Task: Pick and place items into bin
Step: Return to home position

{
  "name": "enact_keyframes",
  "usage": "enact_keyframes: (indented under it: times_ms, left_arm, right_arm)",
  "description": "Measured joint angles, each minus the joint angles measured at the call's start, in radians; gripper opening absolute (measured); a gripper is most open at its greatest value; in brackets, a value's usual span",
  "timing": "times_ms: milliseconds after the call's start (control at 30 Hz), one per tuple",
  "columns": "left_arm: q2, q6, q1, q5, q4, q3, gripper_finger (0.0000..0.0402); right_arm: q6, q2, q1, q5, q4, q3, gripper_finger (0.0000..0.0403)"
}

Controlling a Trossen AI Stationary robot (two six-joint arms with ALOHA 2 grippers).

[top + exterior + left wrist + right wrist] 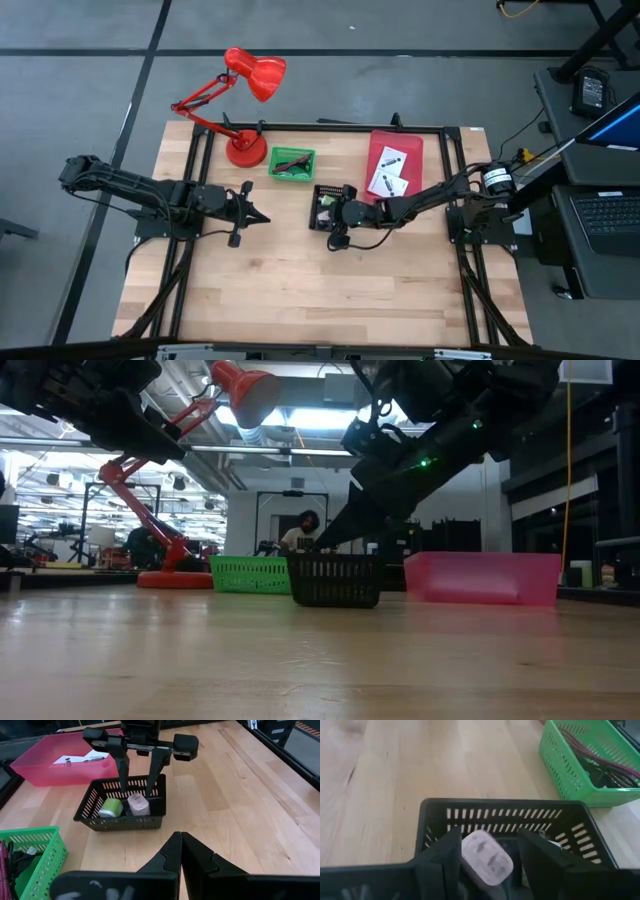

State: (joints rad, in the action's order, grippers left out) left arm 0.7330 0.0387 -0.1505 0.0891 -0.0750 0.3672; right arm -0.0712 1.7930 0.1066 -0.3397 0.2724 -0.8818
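**Step in hand:** the right gripper is closing on the pink cube in the black bin [120, 822]; the grasp has yet to happen.

**Right gripper** [137, 791]: fingers apart, tips lowered into the black bin and straddling the pink cube [138, 805], which rests on the bin floor, not yet grasped.

**Left gripper** [181, 847]: fingers together, empty, waiting over the table [300, 290] to the bin's left.

**Next move calls for:** the right fingers closing on the cube.

**Count:**
- Bins: three.
- Black bin: one pink cube, one green-and-white piece [111, 808].
- Green bin [570, 775]: one maroon cord [600, 756], one black cord [20, 856].
- Pink bin [50, 772]: two white printed packets [392, 160] [386, 184].
- Red desk lamp [245, 110]: one, not for binning.
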Motion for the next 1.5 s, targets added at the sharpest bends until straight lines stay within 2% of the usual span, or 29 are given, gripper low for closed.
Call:
enact_keyframes:
  times_ms: [333,700,800,1067,1267,1500]
  left_arm:
    - [0.0,0.0,0.0,0.0,0.0,0.0,0.0003]
    - [0.0,0.0,0.0,0.055,-0.002,0.0,0.0003]
    - [0.0,0.0,0.0,0.074,0.003,0.0,0.0003]
    - [0.0,0.024,0.003,0.078,0.056,-0.001,0.0003]
    - [0.0,0.062,0.009,0.089,0.079,-0.003,0.0003]
    - [-0.006,0.104,0.078,0.096,0.418,-0.217,0.0003]
  right_arm:
    - [0.066,-0.055,0.0,0.0,0.015,0.0,0.0135]
    - [0.133,-0.201,0.011,0.0,0.011,0.044,0.0006]
    - [0.133,-0.225,0.028,0.001,0.071,0.093,0.0011]
    - [0.183,-0.242,0.042,0.002,0.378,0.271,0.0004]
    - [0.198,-0.242,0.042,0.003,0.477,0.325,0.0001]
    - [0.196,-0.242,0.04,0.004,0.485,0.327,0.0]
